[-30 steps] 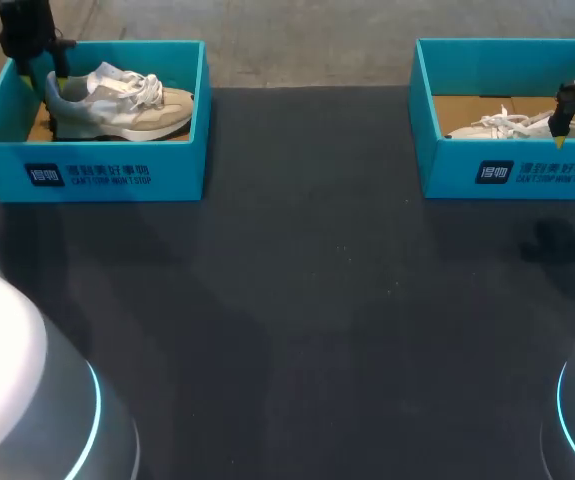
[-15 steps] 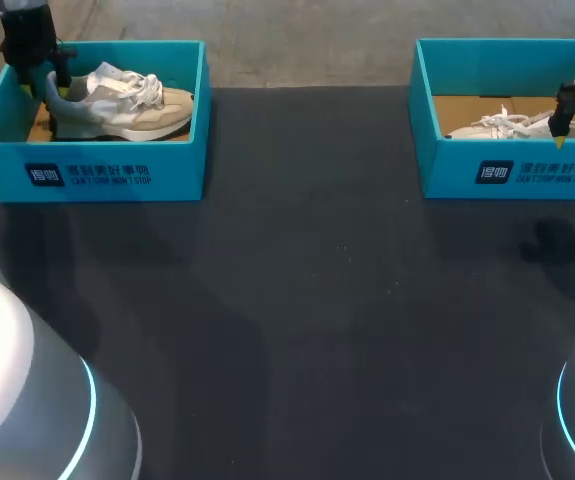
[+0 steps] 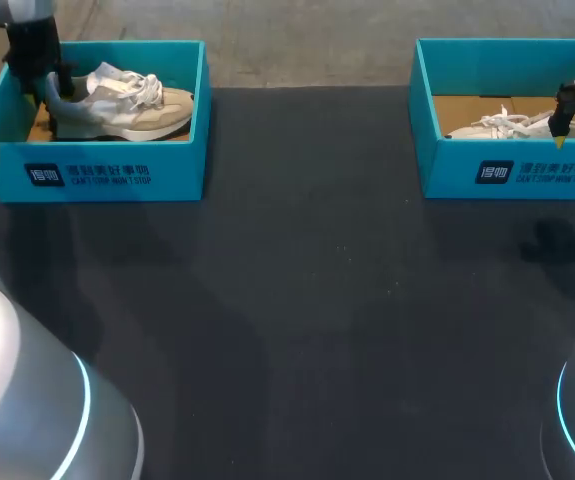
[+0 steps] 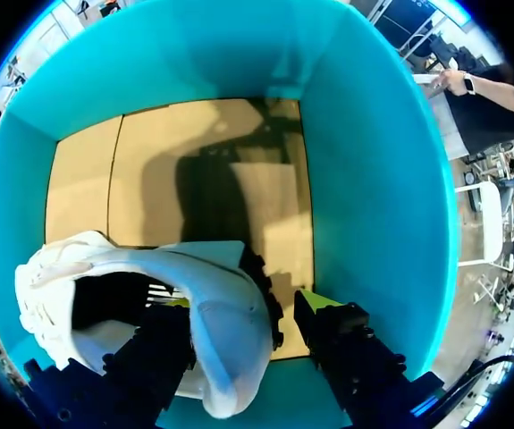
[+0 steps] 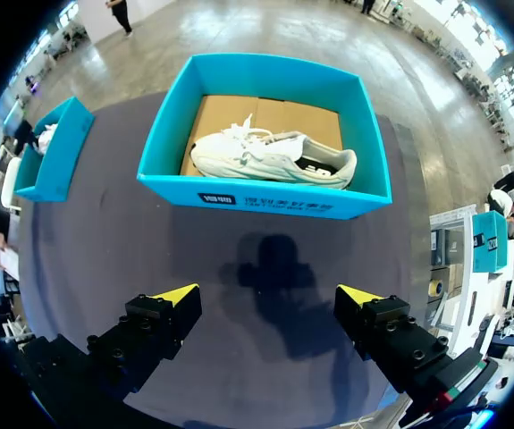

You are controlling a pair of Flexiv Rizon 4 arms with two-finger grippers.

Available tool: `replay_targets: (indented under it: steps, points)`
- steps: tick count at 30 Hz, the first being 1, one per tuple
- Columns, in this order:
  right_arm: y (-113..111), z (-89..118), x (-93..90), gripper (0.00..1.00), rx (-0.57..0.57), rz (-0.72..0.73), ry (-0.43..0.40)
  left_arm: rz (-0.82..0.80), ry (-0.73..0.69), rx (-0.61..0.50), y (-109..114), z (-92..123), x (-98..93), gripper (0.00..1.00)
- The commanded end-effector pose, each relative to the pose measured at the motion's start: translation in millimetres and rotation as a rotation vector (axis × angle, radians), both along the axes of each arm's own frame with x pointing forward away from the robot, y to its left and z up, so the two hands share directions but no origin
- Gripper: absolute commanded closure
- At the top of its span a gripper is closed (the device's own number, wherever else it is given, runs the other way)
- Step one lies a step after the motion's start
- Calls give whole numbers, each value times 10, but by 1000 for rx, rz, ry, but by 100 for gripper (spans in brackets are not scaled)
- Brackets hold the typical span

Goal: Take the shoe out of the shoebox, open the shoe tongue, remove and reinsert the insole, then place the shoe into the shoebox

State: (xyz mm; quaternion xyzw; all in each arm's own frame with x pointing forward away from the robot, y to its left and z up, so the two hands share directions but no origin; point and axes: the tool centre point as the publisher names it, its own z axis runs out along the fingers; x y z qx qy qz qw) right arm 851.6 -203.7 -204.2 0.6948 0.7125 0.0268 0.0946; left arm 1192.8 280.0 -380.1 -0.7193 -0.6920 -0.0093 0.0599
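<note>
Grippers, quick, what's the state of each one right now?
Left gripper: open, straddling the heel of the shoe, not clamped on it.
Right gripper: open, holding nothing.

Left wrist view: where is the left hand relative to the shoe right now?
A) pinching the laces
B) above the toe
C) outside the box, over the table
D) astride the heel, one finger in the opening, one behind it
D: the left hand sits astride the heel of the shoe inside the shoebox, one finger down in the opening, the other behind the heel with a gap showing.
</note>
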Motion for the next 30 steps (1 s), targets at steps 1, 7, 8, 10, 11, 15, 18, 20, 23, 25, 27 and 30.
replay_targets:
  steps: [1, 7, 8, 10, 11, 15, 18, 20, 23, 25, 27, 30]
  points:
    - [1, -7, -8, 0, -1, -1, -2, 7, 79, 4, 39, -83, 116, 41]
    - [1, -7, -8, 0, -1, -1, -2, 12, 92, 18, 54, -147, 112, 48]
    - [1, -7, -8, 0, -1, -1, -2, 13, 94, 20, 55, -155, 114, 48]
    - [1, -7, -8, 0, -1, -1, -2, 18, 102, 24, 58, -175, 119, 49]
    - [1, -7, -8, 0, -1, -1, -2, 20, 103, 25, 59, -183, 124, 51]
    - [1, -7, -8, 0, -1, -1, -2, 21, 107, 23, 69, -162, 133, 54]
    - [1, -7, -8, 0, -1, -1, -2, 17, 103, 16, 84, -113, 132, 60]
    - [1, -7, -8, 0, -1, -1, -2, 15, 102, 14, 90, -96, 132, 69]
    - [1, -7, -8, 0, -1, -1, -2, 8, 96, 9, 109, -29, 123, 96]
    - [1, -7, -8, 0, -1, -1, -2, 1, 90, 3, 113, 17, 110, 100]
    - [1, -7, -8, 0, -1, -1, -2, -3, 82, 4, 115, 61, 104, 100]
    - [1, -7, -8, 0, -1, -1, -2, -14, 76, 10, 112, 156, 76, 100]
